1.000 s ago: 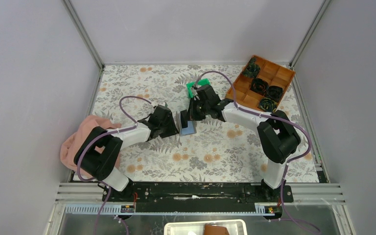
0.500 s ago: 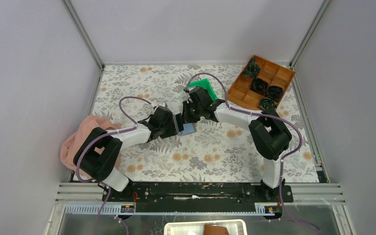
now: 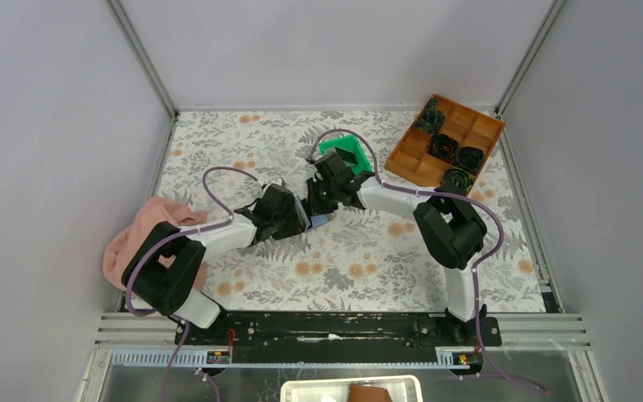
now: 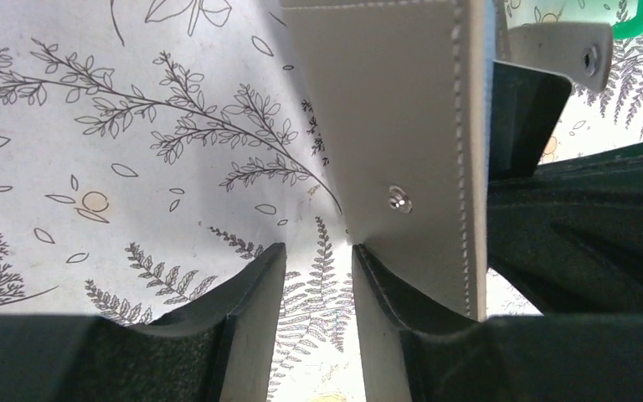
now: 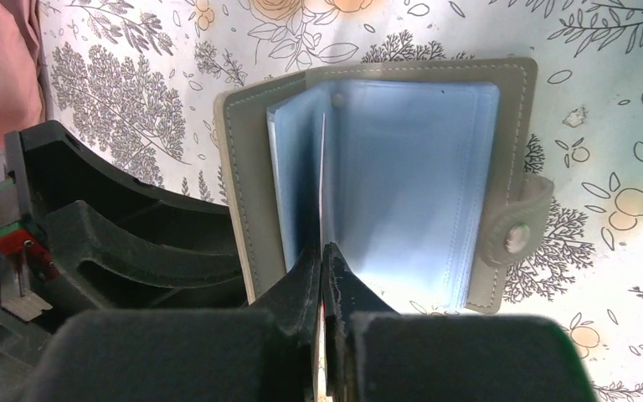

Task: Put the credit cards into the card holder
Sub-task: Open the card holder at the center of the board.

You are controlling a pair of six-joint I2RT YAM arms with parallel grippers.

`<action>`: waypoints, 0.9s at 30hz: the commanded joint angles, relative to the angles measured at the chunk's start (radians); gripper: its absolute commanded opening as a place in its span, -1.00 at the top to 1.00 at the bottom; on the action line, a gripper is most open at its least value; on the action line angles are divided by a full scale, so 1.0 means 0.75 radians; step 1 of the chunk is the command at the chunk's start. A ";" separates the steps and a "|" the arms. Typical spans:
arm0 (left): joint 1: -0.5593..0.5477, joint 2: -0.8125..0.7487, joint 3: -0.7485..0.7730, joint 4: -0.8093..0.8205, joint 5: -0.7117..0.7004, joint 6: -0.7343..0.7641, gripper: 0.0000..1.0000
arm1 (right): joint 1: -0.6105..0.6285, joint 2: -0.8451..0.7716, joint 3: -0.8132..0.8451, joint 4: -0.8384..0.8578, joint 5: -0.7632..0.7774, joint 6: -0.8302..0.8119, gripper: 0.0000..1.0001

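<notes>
Holder [image 5: 410,193] is lying open on the table [image 3: 368,260], blue side up. Right gripper [image 5: 322,276] is pinching a card [image 5: 321,159] edge-on against the blue sleeves. Left gripper [image 4: 316,251], fingers apart, is bracing the holder's outer side.

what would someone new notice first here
In the middle, the card holder lies open with its blue sleeves up. The right gripper is shut on a thin credit card, edge-on at the sleeves, while the left gripper sits open against the grey cover. Colour accents: green bin just behind, brown tray back right, pink cloth far left.
</notes>
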 commanded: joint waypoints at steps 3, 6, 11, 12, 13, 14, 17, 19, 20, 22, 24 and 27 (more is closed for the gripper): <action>-0.019 0.029 -0.081 -0.424 -0.005 0.015 0.12 | 0.058 0.042 0.053 -0.037 0.076 -0.059 1.00; -0.020 -0.061 -0.050 -0.481 -0.028 0.013 0.11 | 0.076 0.044 0.050 -0.059 0.122 -0.097 1.00; -0.019 -0.159 0.080 -0.620 -0.045 0.019 0.10 | 0.108 0.038 0.067 -0.100 0.228 -0.146 1.00; -0.018 -0.177 0.111 -0.644 -0.055 0.022 0.10 | 0.112 0.040 0.069 -0.105 0.241 -0.151 1.00; -0.019 -0.193 0.141 -0.667 -0.067 0.024 0.10 | 0.113 0.038 0.069 -0.104 0.246 -0.154 1.00; -0.019 -0.205 0.173 -0.685 -0.081 0.027 0.10 | 0.115 0.041 0.071 -0.104 0.251 -0.157 1.00; -0.019 -0.237 0.254 -0.720 -0.115 0.017 0.09 | 0.124 0.042 0.080 -0.115 0.276 -0.176 1.00; -0.017 -0.260 0.294 -0.720 -0.131 -0.003 0.08 | 0.129 0.043 0.087 -0.122 0.291 -0.184 1.00; -0.018 -0.263 0.311 -0.721 -0.139 -0.009 0.08 | 0.132 0.041 0.090 -0.126 0.299 -0.188 1.00; -0.016 -0.260 0.346 -0.720 -0.167 -0.013 0.08 | 0.135 0.041 0.095 -0.137 0.309 -0.190 1.00; -0.010 -0.249 0.360 -0.707 -0.195 -0.019 0.07 | 0.136 0.038 0.093 -0.141 0.313 -0.194 1.00; 0.003 -0.216 0.351 -0.660 -0.201 -0.034 0.06 | 0.139 0.041 0.096 -0.147 0.322 -0.197 1.00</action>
